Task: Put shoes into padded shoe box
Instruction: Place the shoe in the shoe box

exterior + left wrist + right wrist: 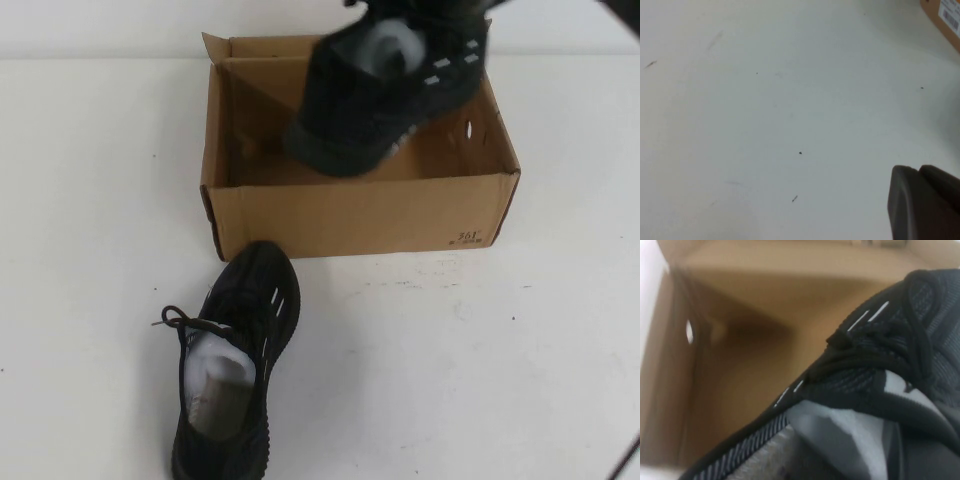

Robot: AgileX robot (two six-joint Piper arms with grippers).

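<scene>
The raised shoe (pixel 385 85) over the box (pixel 360 215) is blurry, and the top edge cuts off its upper part. The right gripper holding it is out of sight. The other shoe (pixel 235 370) has its heel cut off by the bottom edge. Only a dark corner of the left gripper (pixel 925 205) shows above the surface (pixel 765 125), so its jaws can't be made out.

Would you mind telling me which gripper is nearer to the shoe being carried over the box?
The right. The right wrist view looks at a slant onto that shoe over the cardboard box, though the right gripper itself is unseen. The left gripper hangs over bare table, off beside the box.
</scene>
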